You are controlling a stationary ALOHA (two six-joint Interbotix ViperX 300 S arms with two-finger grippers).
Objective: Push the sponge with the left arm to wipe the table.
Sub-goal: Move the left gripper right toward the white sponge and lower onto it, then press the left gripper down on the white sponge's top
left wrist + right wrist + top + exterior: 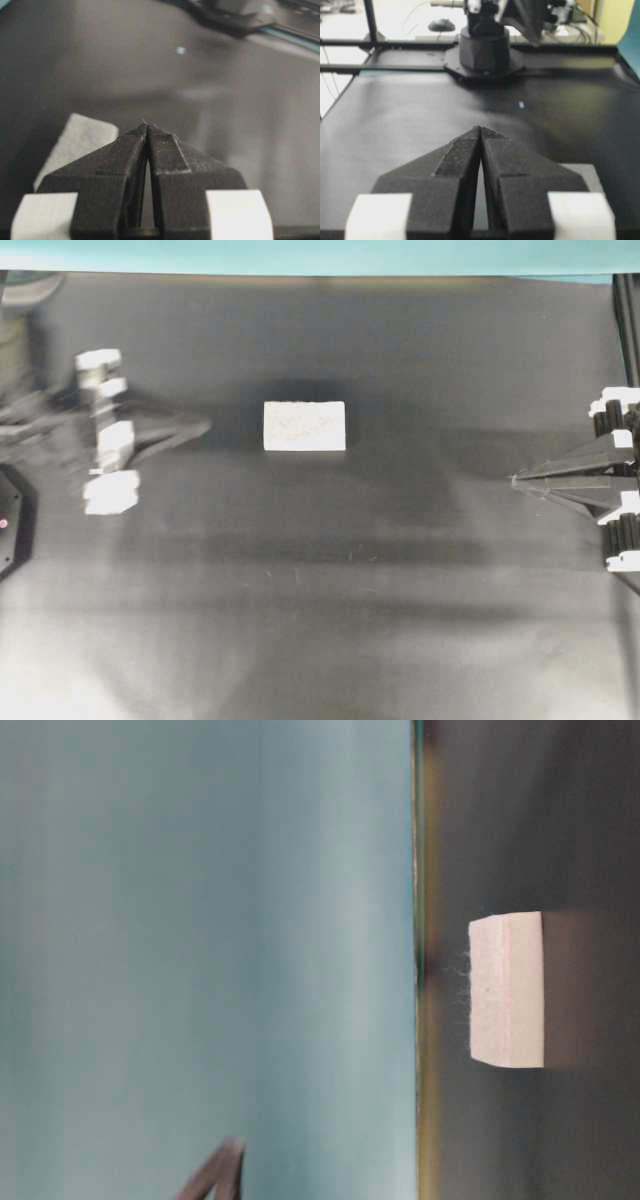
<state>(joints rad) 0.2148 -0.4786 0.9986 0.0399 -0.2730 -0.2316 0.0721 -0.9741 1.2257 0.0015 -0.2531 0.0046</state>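
We see the sponge (305, 426) flat mid-table (330, 570), long axis running left-right between both arms. Left gripper (205, 425) points at it, jaws pressed together, apart from it; right gripper (516, 480) likewise closed.

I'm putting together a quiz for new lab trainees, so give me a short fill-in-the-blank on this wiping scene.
1. The sponge is coloured ____.
2. The fingers of the left tool are pressed ____.
3. In the overhead view, the sponge lies between the left tool and the ____ tool.
4. The left tool is ____ the sponge, with bare table between them.

Missing words: white; together; right; apart from
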